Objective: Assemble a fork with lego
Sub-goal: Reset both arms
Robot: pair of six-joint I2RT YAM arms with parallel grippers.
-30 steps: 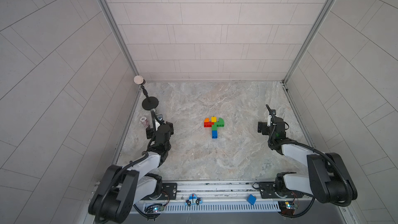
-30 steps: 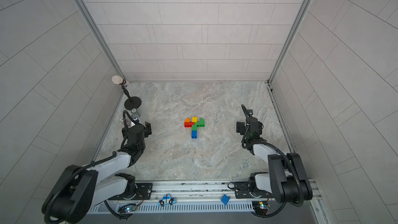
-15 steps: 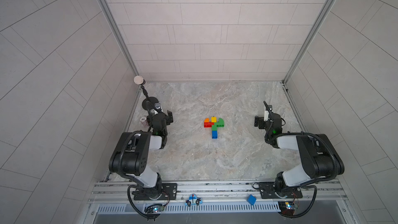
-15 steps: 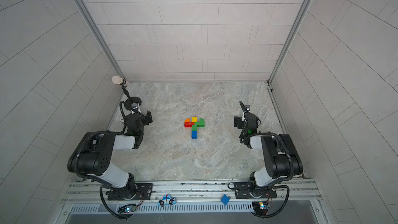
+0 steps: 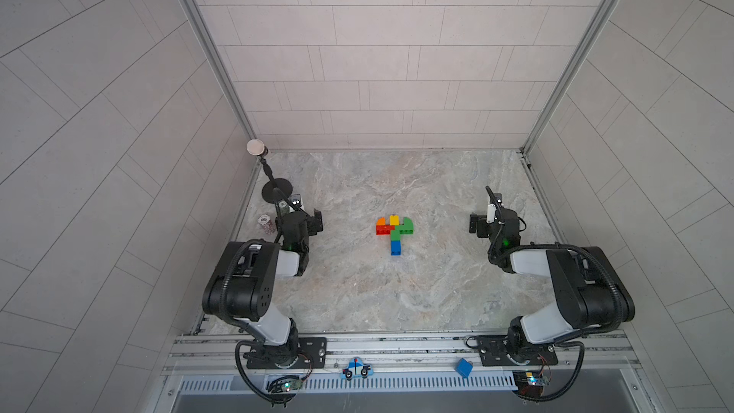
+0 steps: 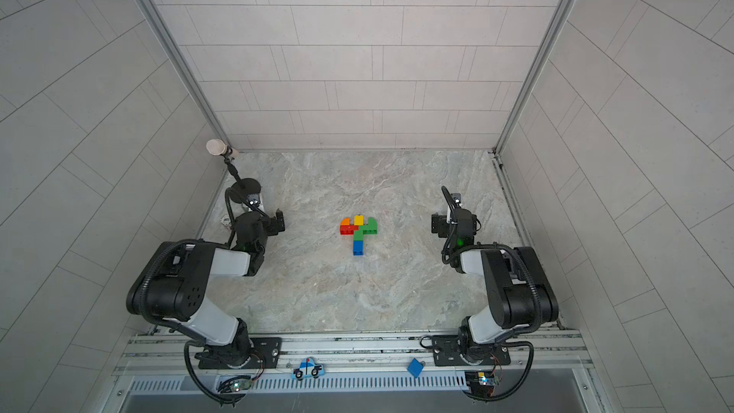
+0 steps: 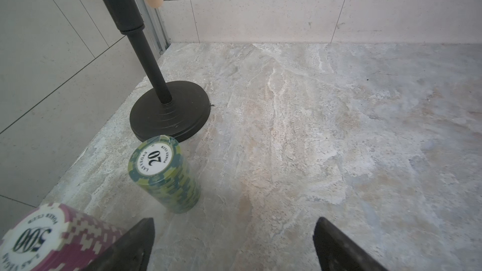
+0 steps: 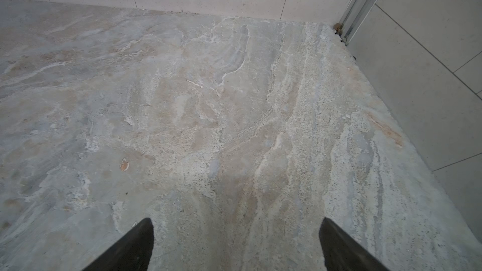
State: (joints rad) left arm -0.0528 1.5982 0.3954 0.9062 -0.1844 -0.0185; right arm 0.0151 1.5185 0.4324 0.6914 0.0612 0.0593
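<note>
1. Marbled table [image 5: 357,292] within tiled walls is shown in every view.
2. Only in both top views is the fork [image 5: 395,230] [image 6: 358,229] seen, flat at the table's middle, well apart from the left gripper [image 7: 234,230] and the right gripper [image 8: 236,230].
3. Its stem [image 5: 395,247] is blue then green, its crossbar [image 5: 384,230] red and green, its prongs [image 5: 394,219] orange, yellow, green.
4. A green chip stack [image 7: 167,175] is shown clearly only by the left wrist view, near a stand [image 7: 169,110] and a maroon stack [image 7: 39,235].
5. Both grippers are spread wide; nothing is held.
</note>
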